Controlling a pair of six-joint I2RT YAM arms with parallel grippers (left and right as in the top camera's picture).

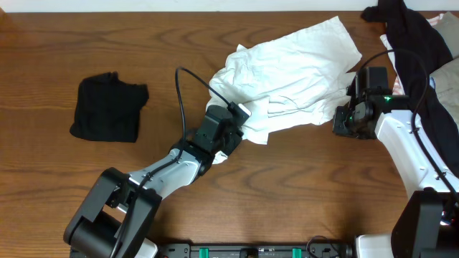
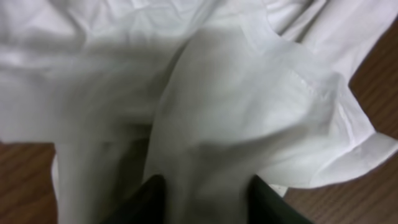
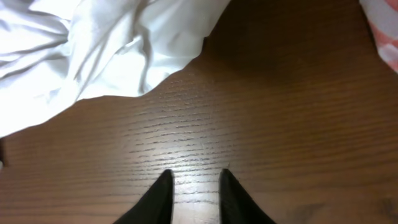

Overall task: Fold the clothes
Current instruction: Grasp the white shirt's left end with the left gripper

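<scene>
A large wrinkled white shirt lies crumpled on the wooden table, right of centre. My left gripper is at the shirt's lower left edge. In the left wrist view a thick fold of the white shirt fills the gap between the two dark fingers of the left gripper, which is closing on it. My right gripper hovers just right of the shirt's hem. In the right wrist view the right gripper stands slightly open over bare wood, with the white shirt at upper left, apart from it.
A folded black garment lies at the left of the table. A pile of clothes sits at the far right, with a black garment draped on top. A red-striped fabric edge shows at the right wrist view's upper right corner.
</scene>
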